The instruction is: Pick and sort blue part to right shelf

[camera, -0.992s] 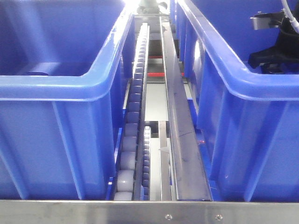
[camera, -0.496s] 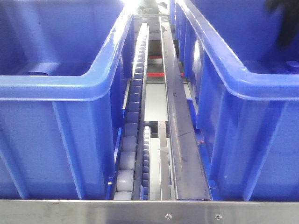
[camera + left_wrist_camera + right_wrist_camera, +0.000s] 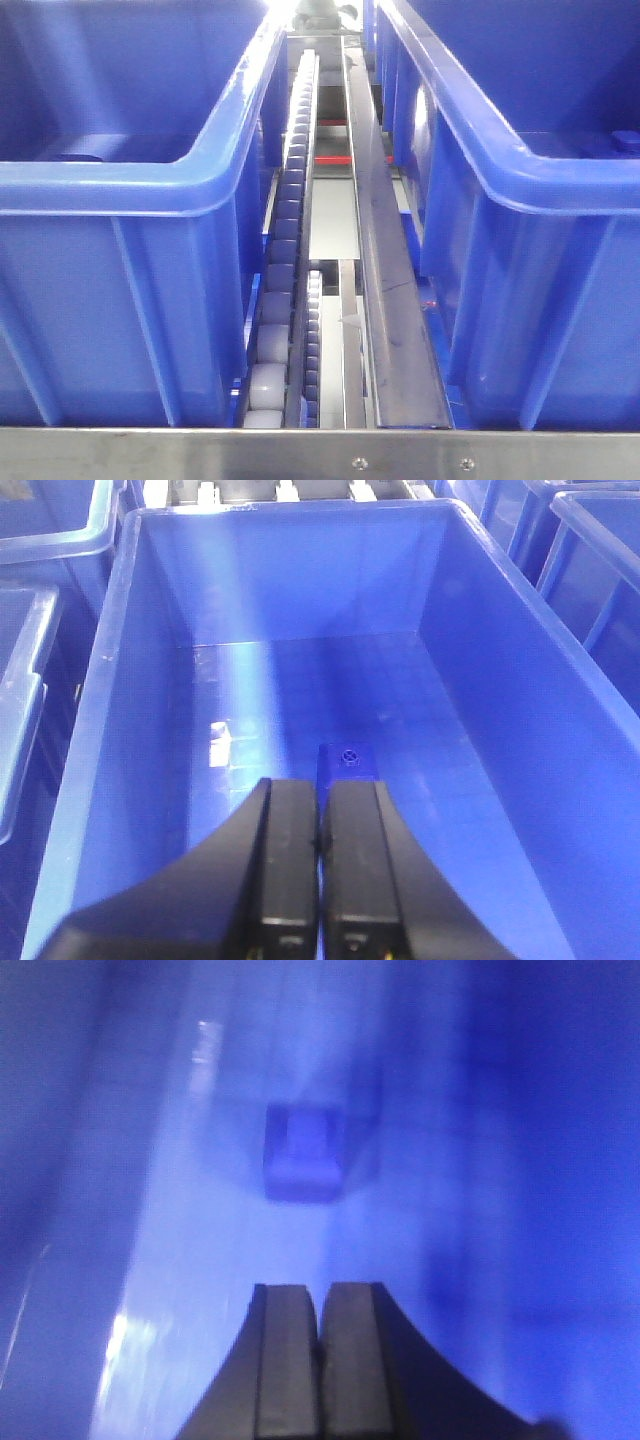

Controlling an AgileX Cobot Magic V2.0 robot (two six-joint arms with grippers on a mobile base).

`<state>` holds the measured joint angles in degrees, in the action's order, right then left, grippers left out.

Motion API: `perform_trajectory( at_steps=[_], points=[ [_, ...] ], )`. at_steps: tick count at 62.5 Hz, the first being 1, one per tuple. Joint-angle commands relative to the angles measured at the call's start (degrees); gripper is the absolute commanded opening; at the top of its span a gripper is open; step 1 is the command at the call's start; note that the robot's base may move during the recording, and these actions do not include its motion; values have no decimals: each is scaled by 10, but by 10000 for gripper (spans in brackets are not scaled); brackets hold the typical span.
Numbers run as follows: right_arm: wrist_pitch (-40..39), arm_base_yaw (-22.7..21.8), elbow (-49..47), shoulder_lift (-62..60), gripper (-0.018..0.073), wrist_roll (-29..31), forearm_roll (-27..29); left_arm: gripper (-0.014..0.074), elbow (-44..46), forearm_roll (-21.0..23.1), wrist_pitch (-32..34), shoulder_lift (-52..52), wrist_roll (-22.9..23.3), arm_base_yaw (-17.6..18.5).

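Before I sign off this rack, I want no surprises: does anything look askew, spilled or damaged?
Nothing stands out. Both blue bins sit upright either side of the roller track, rims intact. A small blue part lies on each bin floor, nothing spilled.

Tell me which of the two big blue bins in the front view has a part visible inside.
Both. In the right bin, a small blue part shows at its far right edge. The left bin shows the top of one above its near rim.
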<state>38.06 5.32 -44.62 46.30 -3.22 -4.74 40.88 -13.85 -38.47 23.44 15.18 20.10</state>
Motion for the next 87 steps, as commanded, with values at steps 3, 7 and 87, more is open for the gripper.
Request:
perform_trajectory(
  at_steps=[3, 7, 87],
  points=[
    [-72, -3, 41, -98, 36, 6, -5, 136, 15, -8, 48, 4, 0, 3],
    [-80, -3, 64, -144, 36, 6, -5, 136, 15, -9, 48, 4, 0, 3],
    [-157, -3, 97, -338, 36, 6, -6, 136, -41, 51, 107, -37, -62, -72]
  ],
)
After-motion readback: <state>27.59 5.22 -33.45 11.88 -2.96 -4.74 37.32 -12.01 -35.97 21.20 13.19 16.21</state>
